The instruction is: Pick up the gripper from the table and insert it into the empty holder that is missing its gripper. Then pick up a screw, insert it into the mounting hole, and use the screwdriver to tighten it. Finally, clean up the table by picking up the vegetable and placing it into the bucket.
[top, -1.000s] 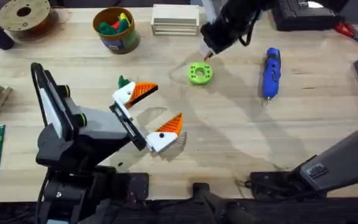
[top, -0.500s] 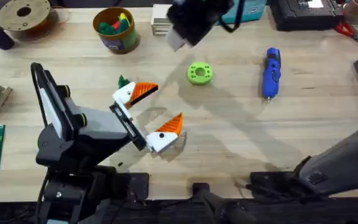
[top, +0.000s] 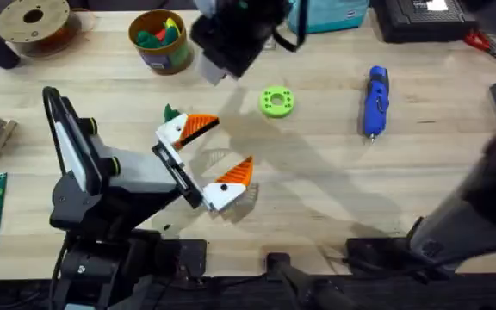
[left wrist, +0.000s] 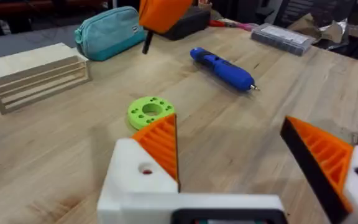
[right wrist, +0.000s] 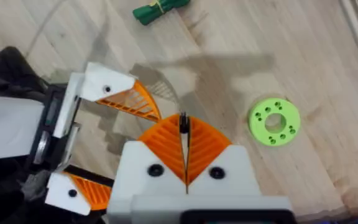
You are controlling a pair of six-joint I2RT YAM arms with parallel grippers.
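My right gripper [right wrist: 185,149] is shut, with a thin dark screw [right wrist: 183,123] pinched between its orange pads. It hangs high over the table's back [top: 218,67], between the bucket [top: 160,40] and the green disc [top: 275,102]. My left gripper [top: 213,155] rests open on the table, and both of its white finger blocks carry orange tips [left wrist: 160,142]. The dark green vegetable [top: 170,112] lies just behind its far finger. At the right lies the blue screwdriver [top: 375,99]. The orange gripper tip to be inserted is already seated in its holder, the far white finger block.
A brown filament spool [top: 33,21] stands at the back left. A slatted wooden block [left wrist: 33,74] and a teal pouch [left wrist: 107,31] sit along the back edge. The bucket holds several coloured toys. Dark boxes and a clear case [left wrist: 281,38] occupy the right side.
My right arm has risen from just above the green disc and swung left toward the bucket, the screw still in its pads. The left arm has stayed still.
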